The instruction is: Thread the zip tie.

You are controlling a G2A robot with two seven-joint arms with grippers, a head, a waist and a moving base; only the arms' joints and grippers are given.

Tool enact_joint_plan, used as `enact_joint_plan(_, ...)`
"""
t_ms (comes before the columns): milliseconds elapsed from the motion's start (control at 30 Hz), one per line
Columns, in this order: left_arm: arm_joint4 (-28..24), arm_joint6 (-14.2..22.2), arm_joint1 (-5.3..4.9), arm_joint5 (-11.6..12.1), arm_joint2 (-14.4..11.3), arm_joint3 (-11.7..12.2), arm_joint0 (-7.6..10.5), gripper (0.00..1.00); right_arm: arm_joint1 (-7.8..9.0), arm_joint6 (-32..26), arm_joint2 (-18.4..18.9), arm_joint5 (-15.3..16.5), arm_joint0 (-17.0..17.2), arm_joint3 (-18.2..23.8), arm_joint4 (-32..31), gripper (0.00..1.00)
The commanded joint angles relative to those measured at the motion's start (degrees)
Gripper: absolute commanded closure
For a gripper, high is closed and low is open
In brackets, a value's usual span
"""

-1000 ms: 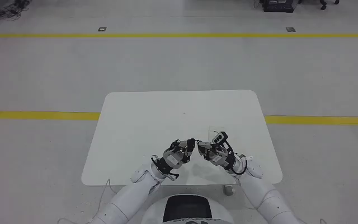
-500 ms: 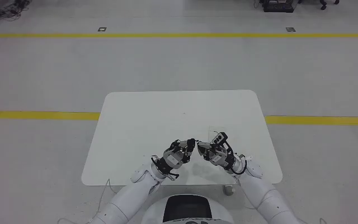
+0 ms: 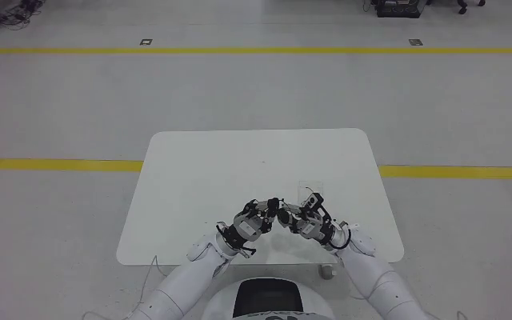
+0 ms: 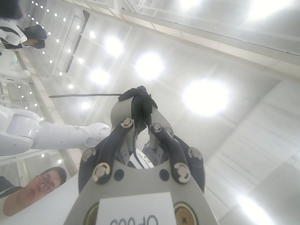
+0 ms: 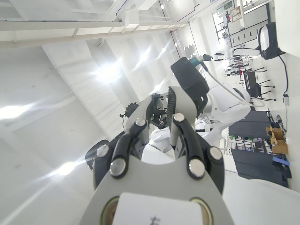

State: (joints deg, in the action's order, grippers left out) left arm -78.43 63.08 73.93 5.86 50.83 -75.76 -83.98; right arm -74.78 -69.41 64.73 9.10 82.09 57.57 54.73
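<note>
Fig.: lower centre of top view, L gripper (image 3: pixel 273 208) and R gripper (image 3: pixel 288 215) meet tip to tip above table (image 3: pixel 240 160). L gripper pinches black zip tie (image 4: pixel 127 95), strap running frame-right. R gripper narrowly apart.

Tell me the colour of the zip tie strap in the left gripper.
Black: the thin plastic zip tie shows best in the left wrist view.
</note>
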Motion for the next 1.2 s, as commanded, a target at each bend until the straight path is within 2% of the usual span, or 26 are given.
enact_joint_plan(0,0.0,0.0,0.0,0.0,0.0,0.0,0.0,1.0,0.05,0.42,0.48,0.83,0.21,0.21,0.37,0.0)
enact_joint_plan(133,0.0,0.0,0.0,0.0,0.0,0.0,0.0,1.0,0.41,-0.31,3.14,4.46,1.29,2.32,2.74,0.0)
enact_joint_plan(367,0.0,0.0,0.0,0.0,0.0,0.0,0.0,1.0,0.42,0.09,3.16,4.59,1.29,2.46,2.52,0.0)
enact_joint_plan(500,-1.12,-1.46,0.09,-0.87,-0.11,-1.26,-0.47,1.0,1.18,6.03,5.36,10.33,3.7,7.55,-3.55,0.0)
enact_joint_plan(600,-2.87,-1.1,0.07,-1.82,0.17,-2.72,-1.23,1.0,1.92,7.15,8.43,10.38,6.77,12.69,-5.26,0.0)
enact_joint_plan(733,-4.71,0.07,-0.28,-3.73,1.26,-6.12,-2.94,1.0,2.62,8.5,13.66,10.38,11.93,20.19,-6.16,0.0)
enact_joint_plan(833,-2.27,-0.32,-0.8,-2.44,2.65,-7.92,-4.19,1.0,2.76,9.72,16.24,10.38,14.56,24.16,-8.11,0.0)
enact_joint_plan(933,-2.63,-0.01,-1.14,-2.89,3.65,-9.53,-5.51,1.0,2.58,11.07,17.55,10.38,16.48,27.45,-9.45,0.0)
enact_joint_plan(1067,-3.2,2.1,-1.71,-7.02,4.53,-11.08,-6.8,1.0,2.26,12.48,16.82,10.38,18.01,29.76,-13.22,0.0)
enact_joint_plan(1167,-3.2,2.1,-1.71,-7.02,4.53,-11.08,-6.8,1.0,2.26,12.48,16.82,10.38,18.01,29.76,-13.22,0.0)
